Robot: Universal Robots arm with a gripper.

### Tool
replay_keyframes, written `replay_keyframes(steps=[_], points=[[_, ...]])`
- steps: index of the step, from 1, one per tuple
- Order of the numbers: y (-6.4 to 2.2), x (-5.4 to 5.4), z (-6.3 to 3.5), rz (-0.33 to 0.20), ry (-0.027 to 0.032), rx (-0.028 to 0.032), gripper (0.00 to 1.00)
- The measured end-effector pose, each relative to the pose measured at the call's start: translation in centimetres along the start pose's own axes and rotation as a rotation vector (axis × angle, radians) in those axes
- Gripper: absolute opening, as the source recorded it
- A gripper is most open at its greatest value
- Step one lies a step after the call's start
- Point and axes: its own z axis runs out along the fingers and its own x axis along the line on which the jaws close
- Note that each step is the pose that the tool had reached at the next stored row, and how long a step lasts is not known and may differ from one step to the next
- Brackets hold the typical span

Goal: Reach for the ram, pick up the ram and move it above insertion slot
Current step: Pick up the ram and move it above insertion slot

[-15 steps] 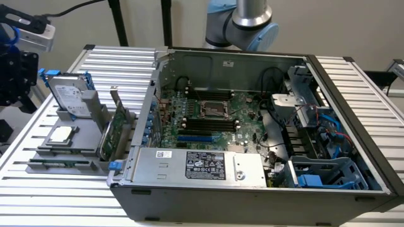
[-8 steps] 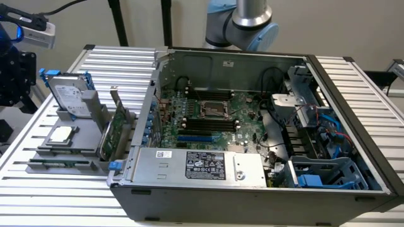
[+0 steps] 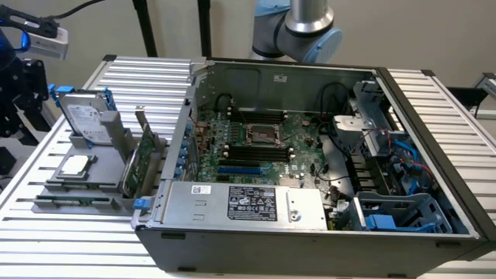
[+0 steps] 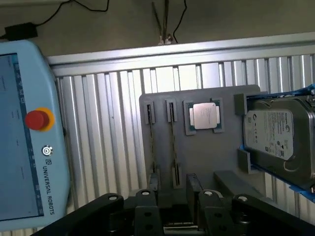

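Two thin green ram sticks stand on edge in the clips of a grey holder [image 4: 197, 157]; one ram stick [image 4: 172, 142] lines up with the gap between my fingers and the other ram stick [image 4: 151, 142] lies beside it. My gripper [image 4: 173, 183] hangs well above them, open, with nothing between its black fingers [image 4: 193, 184]. In the exterior view the ram [image 3: 74, 201] lies at the holder's near edge, on the exterior view's left. The black insertion slots [image 3: 252, 152] run across the motherboard inside the open computer case [image 3: 310, 232]. The arm [image 3: 306, 26] rises behind the case.
On the holder there are also a silver processor [image 4: 205, 115], a hard drive [image 4: 280, 137] and a taller green expansion card [image 3: 143, 157]. A teach pendant [image 4: 24, 132] with a red stop button lies beside the ribbed metal table [image 4: 108, 108]. Cables and drive cages crowd the case's right side.
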Motion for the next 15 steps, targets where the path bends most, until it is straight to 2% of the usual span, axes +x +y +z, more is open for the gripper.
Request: replay_keyframes(steps=[1,15], points=[[0.00,0.0,0.17,-0.005,0.0001,0.0000,0.36],[-0.03,0.0,2.69,-0.031,0.0007,-0.0004,0.36]])
